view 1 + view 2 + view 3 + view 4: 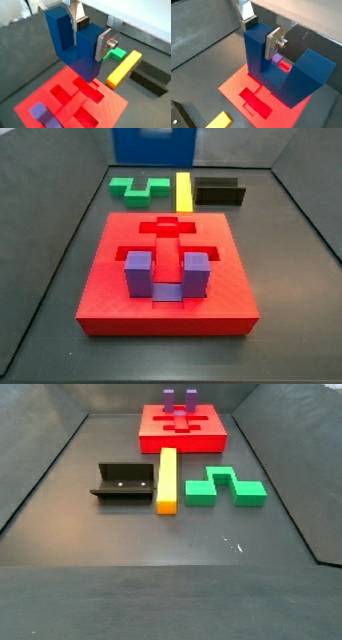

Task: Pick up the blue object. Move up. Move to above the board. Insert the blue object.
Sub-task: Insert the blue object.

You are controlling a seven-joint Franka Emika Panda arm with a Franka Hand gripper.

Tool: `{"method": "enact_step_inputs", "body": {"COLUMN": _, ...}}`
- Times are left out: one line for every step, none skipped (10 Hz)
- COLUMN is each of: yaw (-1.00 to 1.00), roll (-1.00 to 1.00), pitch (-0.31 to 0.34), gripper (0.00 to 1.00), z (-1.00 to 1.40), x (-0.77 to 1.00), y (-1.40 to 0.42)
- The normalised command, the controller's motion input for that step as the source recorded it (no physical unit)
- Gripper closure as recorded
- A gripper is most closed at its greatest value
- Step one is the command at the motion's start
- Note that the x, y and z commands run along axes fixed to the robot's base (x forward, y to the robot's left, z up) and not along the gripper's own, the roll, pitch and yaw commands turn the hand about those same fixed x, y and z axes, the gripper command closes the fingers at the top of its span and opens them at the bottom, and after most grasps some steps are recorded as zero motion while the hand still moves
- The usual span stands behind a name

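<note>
My gripper [91, 36] is shut on one prong of the dark blue U-shaped object [72, 42] and holds it in the air, prongs up, above the red board [110, 102]. Both wrist views show this: the gripper [261, 34], the blue object [278, 67] and the board [234, 85] below it. In a side view only the blue object's lower part [154, 143] shows, high above the far end of the board [120, 300]; the gripper is out of frame. The board [154, 434] lies at the far end in a side view, where the blue object is out of view.
A purple U-shaped block [167, 276] sits in a slot of the board, seen too in other views [178, 399] [41, 114]. Beside the board lie a green block [225, 487], a yellow bar [167, 479] and the dark fixture [123, 481]. Grey walls enclose the floor.
</note>
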Motion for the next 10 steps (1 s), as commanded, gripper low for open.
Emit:
{"method": "enact_step_inputs", "body": {"yaw": 0.01, "roll": 0.19, "pitch": 0.0, "gripper": 1.0, "z": -0.81, "x": 0.78, "y": 0.13}}
{"method": "enact_step_inputs", "body": {"yaw": 0.03, "roll": 0.16, "pitch": 0.0, "gripper": 1.0, "z": -0.86, "x": 0.75, "y": 0.14}}
{"method": "enact_step_inputs", "body": {"yaw": 0.02, "roll": 0.13, "pitch": -0.019, "gripper": 1.0, "z": -0.88, "x": 0.64, "y": 0.13}}
{"method": "enact_step_inputs", "body": {"yaw": 0.0, "roll": 0.04, "pitch": -0.04, "gripper": 1.0, "z": -0.78, "x": 0.58, "y": 0.11}}
{"method": "enact_step_inputs", "body": {"yaw": 0.0, "roll": 0.0, "pitch": -0.047, "gripper": 1.0, "z": -0.68, "x": 0.55, "y": 0.09}}
{"method": "enact_step_inputs", "body": {"yaw": 0.0, "roll": -0.11, "pitch": -0.089, "gripper": 1.0, "z": -0.52, "x": 0.38, "y": 0.13}}
{"method": "enact_step_inputs", "body": {"yaw": 0.03, "roll": -0.23, "pitch": -0.19, "gripper": 1.0, "z": -0.39, "x": 0.01, "y": 0.14}}
{"method": "enact_step_inputs", "body": {"yaw": 0.16, "roll": -0.22, "pitch": -0.14, "gripper": 1.0, "z": -0.21, "x": -0.02, "y": 0.09}}
{"method": "enact_step_inputs", "body": {"yaw": 0.17, "roll": -0.15, "pitch": -0.131, "gripper": 1.0, "z": -0.18, "x": -0.11, "y": 0.06}}
{"method": "enact_step_inputs", "body": {"yaw": 0.17, "roll": -0.1, "pitch": -0.144, "gripper": 1.0, "z": -0.28, "x": -0.19, "y": 0.01}}
